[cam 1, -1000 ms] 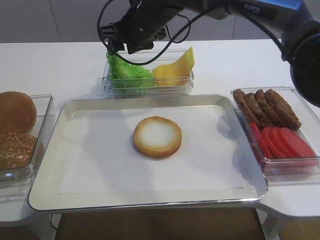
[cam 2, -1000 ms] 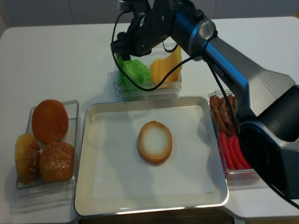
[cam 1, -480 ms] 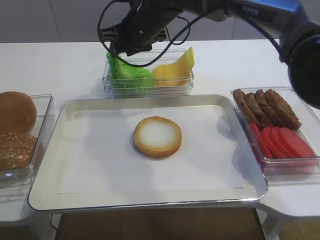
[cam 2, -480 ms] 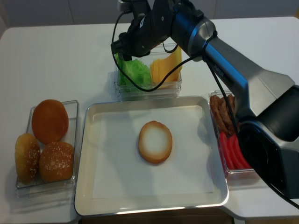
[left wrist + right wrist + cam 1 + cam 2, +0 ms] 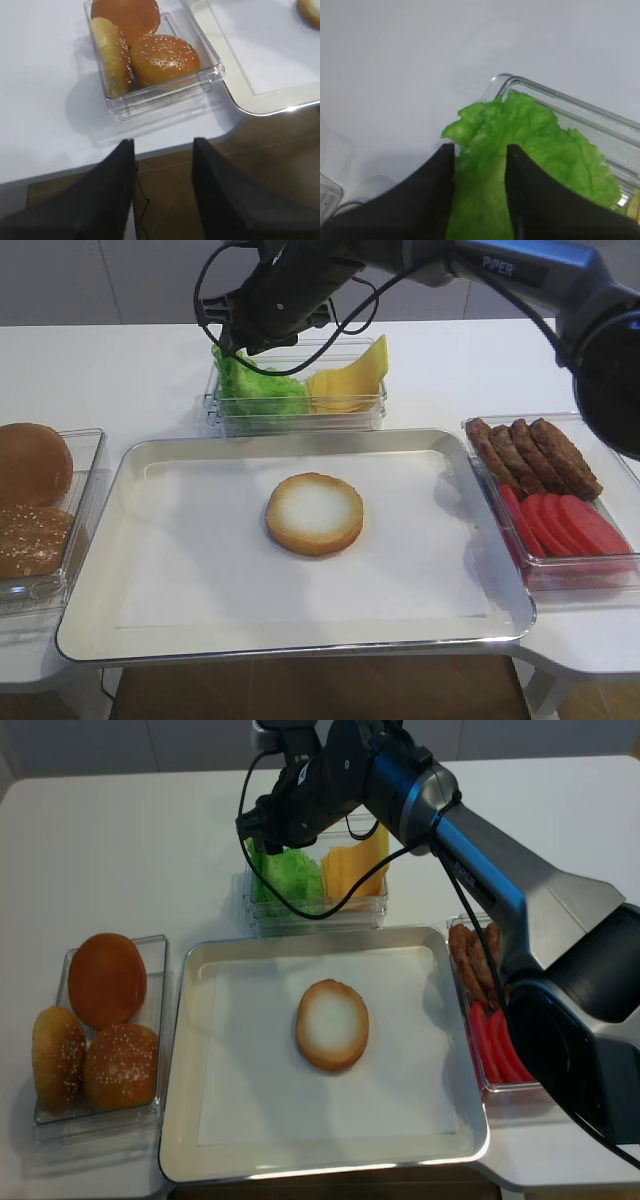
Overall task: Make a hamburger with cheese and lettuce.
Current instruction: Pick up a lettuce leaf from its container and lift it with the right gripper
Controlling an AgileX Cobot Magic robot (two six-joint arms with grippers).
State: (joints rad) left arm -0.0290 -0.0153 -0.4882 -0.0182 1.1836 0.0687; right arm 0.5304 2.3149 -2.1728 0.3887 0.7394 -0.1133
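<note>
Lettuce [image 5: 520, 150] is about to be pinched between the closing jaws of the right tool [image 5: 480, 165]; lifting toward the hamburger [image 5: 314, 512] seems next.

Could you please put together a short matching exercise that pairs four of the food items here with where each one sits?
Things:
1. bun half
2. lettuce
3. cheese
4. tomato slices

Places:
A. right half of the clear box behind the tray
B. on the white paper in the middle of the tray
C. near end of the clear box to the right of the tray
D. left half of the clear box behind the tray, between the right gripper's fingers

Pairs: 1-B, 2-D, 3-A, 4-C
</note>
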